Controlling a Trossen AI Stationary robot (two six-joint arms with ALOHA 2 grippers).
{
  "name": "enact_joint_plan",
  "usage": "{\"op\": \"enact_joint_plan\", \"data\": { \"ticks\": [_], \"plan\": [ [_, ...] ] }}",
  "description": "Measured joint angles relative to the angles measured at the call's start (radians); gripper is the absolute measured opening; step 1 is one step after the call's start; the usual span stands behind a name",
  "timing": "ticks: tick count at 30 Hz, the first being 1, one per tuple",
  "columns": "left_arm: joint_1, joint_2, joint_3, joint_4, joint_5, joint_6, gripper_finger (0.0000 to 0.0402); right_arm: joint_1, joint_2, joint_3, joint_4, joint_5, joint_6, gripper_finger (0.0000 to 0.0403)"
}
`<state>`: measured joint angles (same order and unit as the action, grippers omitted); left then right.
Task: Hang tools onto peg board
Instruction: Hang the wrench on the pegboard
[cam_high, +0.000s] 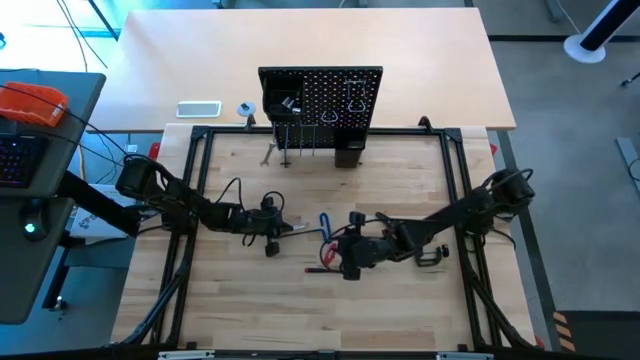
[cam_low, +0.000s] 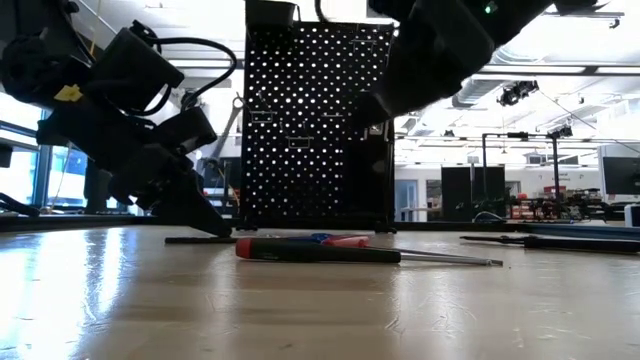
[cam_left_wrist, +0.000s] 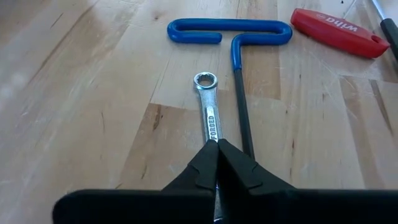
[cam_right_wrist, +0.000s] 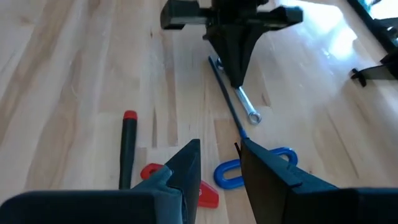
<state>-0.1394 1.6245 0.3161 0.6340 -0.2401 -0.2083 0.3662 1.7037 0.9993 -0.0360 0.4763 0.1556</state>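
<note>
**Two claws low over a small scatter of tools**

Two dark arms reach in over the pale wood-plank tabletop, seen from above. The left claw sits just left of centre, fingers pressed together on the shank of one slim silver wrench that lies flat on the wood; its ring end points away from the claw, bright and polished. The right claw hangs just right of centre, fingers apart, nothing between them.

Tools counted on the wood near the claws:
- One T hex key, blue rubbery looped handle, thin dark shaft running just beside the wrench.
- One screwdriver, black-and-red grip, thin steel blade, lying flat.
- One flat red plastic handle just beyond the hex key; what tool it belongs to cannot be told.

One peg board stands upright at 12 o'clock on the tabletop's far edge: black, rectangular, dotted with small holes, a few metal items already hanging on it.
</note>
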Motion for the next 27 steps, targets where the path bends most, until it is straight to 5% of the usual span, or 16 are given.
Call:
{"op": "enact_joint_plan", "data": {
  "ticks": [19,27],
  "plan": [
    [0.000,0.000,0.000,0.007,0.004,0.001,0.0001,-0.157,0.177,0.000,0.226,-0.217,-0.105,0.0108],
    [0.000,0.000,0.014,-0.006,0.033,0.001,0.0001,-0.208,0.221,0.000,0.343,-0.225,-0.140,0.0108]
  ]
}}
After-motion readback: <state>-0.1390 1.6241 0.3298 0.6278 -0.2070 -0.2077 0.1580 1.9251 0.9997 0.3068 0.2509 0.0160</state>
